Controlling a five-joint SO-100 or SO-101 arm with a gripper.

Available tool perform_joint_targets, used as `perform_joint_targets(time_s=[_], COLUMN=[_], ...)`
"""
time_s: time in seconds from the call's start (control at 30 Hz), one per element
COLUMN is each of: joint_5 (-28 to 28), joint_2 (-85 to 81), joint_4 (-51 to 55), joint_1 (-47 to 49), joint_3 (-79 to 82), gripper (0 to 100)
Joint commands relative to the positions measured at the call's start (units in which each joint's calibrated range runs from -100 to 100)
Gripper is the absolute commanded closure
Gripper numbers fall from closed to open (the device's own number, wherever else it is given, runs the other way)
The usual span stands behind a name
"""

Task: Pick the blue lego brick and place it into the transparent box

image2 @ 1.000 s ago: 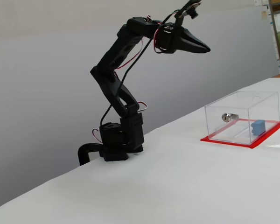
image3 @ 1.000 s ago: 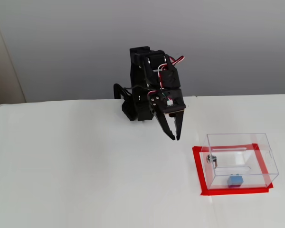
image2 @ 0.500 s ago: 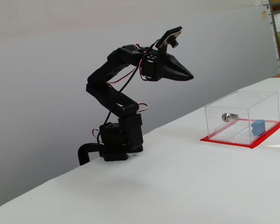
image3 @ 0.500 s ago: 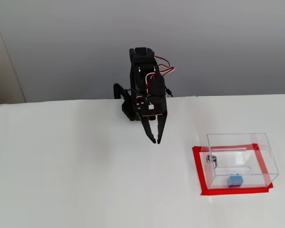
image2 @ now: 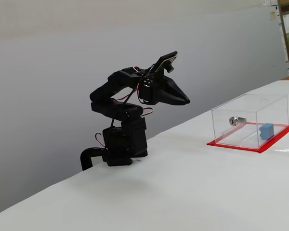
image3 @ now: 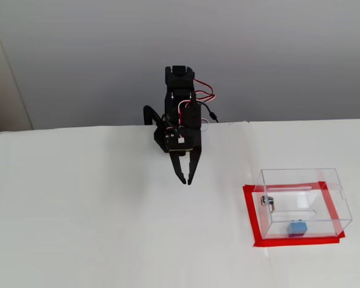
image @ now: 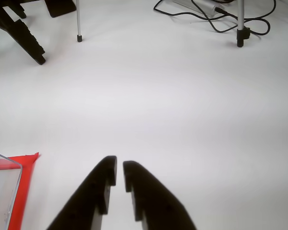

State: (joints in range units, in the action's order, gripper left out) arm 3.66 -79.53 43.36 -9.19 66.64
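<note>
The blue lego brick (image2: 267,131) (image3: 297,228) lies inside the transparent box (image2: 250,120) (image3: 305,201), near the box's front wall in the higher fixed view. The box stands on a red base (image3: 249,216) and carries a silver lock (image2: 235,121) (image3: 267,201). My gripper (image: 119,168) (image2: 187,101) (image3: 186,180) hangs in the air well to the left of the box, folded back close to the arm's base, shut with nothing between its fingers. In the wrist view only a corner of the box (image: 2,187) and its red base (image: 24,163) show at the lower left.
The white table (image3: 108,228) spreads around the arm. In the wrist view, black stand feet (image: 26,38), thin tripod legs (image: 78,21) (image: 240,24) and a loop of black cable (image: 206,12) lie at the far side. A grey wall stands behind the arm's base (image2: 118,154).
The arm has folded back and down toward its base, carrying the gripper away from the box to the left. The gripper's fingers have stayed shut. The brick has stayed in the box.
</note>
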Motion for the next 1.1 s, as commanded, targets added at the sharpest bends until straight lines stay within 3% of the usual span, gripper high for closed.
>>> perform_joint_targets(time_s=[0.0,0.4,1.07], joint_5=[-0.17,-0.11,-0.22], joint_2=[-3.32,-19.79,-20.21], joint_4=[-1.06,-1.06,-0.28], joint_1=[-0.39,-1.79,-4.01], joint_3=[2.53,20.79,32.82], gripper=[99,99,99])
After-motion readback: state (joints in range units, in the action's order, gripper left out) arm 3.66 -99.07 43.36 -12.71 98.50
